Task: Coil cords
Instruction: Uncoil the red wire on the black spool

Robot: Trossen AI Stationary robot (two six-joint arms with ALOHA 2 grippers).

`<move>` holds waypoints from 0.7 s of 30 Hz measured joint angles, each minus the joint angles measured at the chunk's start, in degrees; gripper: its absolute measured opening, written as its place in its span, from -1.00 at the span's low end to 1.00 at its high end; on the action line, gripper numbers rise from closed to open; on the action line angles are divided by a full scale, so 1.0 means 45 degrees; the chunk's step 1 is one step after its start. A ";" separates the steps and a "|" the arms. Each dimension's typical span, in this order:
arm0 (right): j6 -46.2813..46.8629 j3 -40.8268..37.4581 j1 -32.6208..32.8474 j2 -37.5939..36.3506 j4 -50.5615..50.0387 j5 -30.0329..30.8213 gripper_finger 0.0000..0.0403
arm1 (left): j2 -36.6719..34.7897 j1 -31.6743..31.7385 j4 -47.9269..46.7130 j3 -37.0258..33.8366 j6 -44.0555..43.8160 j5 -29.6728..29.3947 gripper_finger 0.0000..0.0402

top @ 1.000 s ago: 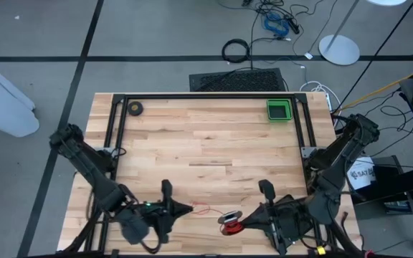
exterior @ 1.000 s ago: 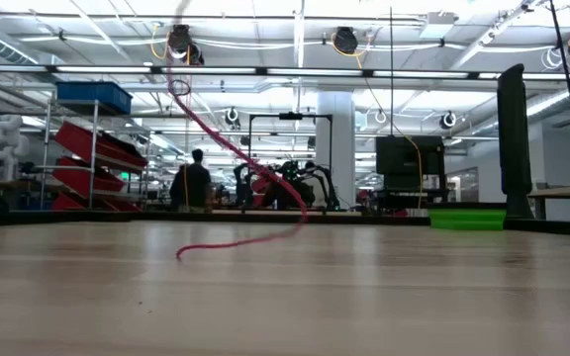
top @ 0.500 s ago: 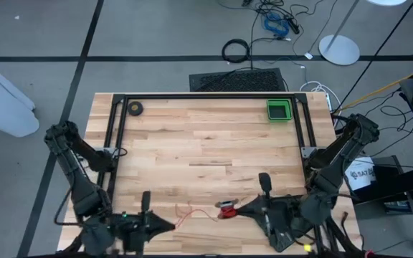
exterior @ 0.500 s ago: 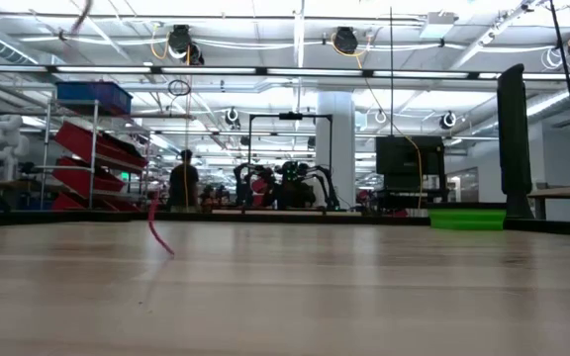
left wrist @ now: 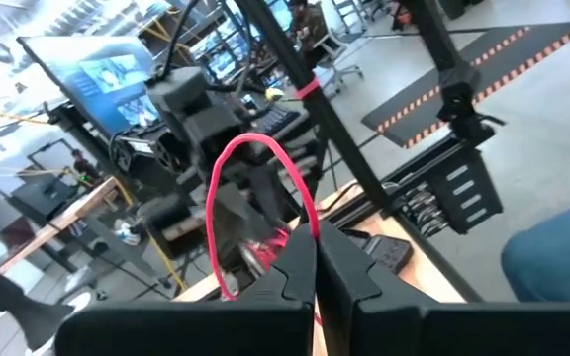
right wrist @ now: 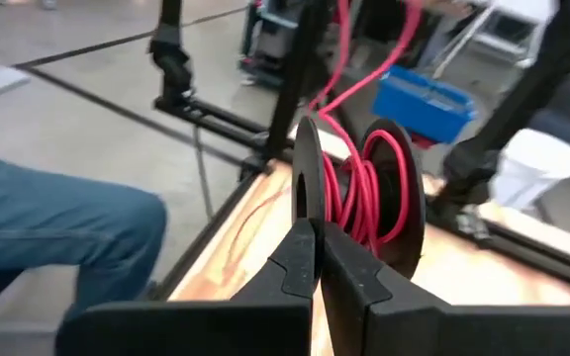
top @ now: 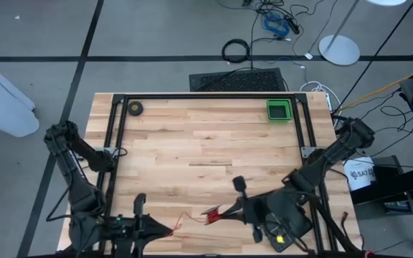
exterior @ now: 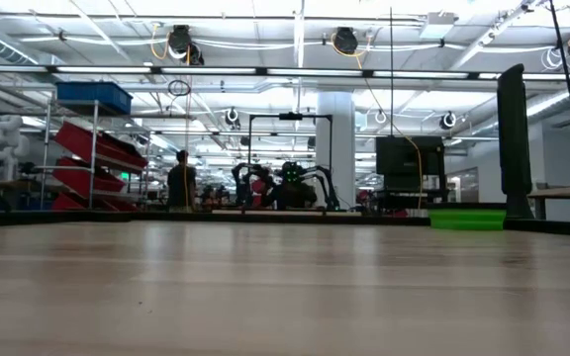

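Observation:
The cords are one thin red wire [top: 186, 219], partly wound on a small dark spool [right wrist: 364, 188] with two round flanges. Both grippers hang over the table's near edge. My right gripper [top: 219, 213] is shut on the spool. To its left, my left gripper [top: 169, 231] is shut on the wire's free length. The wire arches in a loop [left wrist: 250, 183] between the two. Neither gripper nor the wire shows in the low view. My left gripper [left wrist: 317, 242] pinches the red wire [left wrist: 308, 229] between its two fingertips, a single strand. The fingers lie about level, pointing toward the table's right. The wire rises from them in a slack loop, clear of the table. My right gripper [right wrist: 317, 232] pinches the rim of one spool flange [right wrist: 303, 183] between its two fingers. It comes from the table's right, slanting a little down. The spool is lifted clear and stands on edge, and the wire leads off it [right wrist: 359, 69] toward the left gripper.
A green tray [top: 279, 110] sits at the far right corner and a small dark tape roll [top: 135, 108] at the far left. A black frame [top: 206, 96] runs along the table's far and side edges. A person's blue trouser leg [right wrist: 57, 237] shows beside the table.
My left gripper has drawn back toward the table's near left corner and risen, turning level. My right gripper has carried the spool toward the table's left and sunk a little. The wire's loop that touched the table has been lifted out of the low view.

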 joint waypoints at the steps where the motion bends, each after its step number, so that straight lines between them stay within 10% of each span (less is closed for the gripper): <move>1: 0.0084 0.0000 -0.0157 0.0120 0.0035 -0.0389 -1.00 | 0.0000 0.0084 -0.0004 0.0000 -0.0006 -0.0013 -0.99; 21: -0.0539 0.0000 -0.1118 0.1558 0.2617 -0.7060 -1.00 | 0.0650 0.2334 -0.2189 -0.0005 -0.1741 -0.1017 -0.99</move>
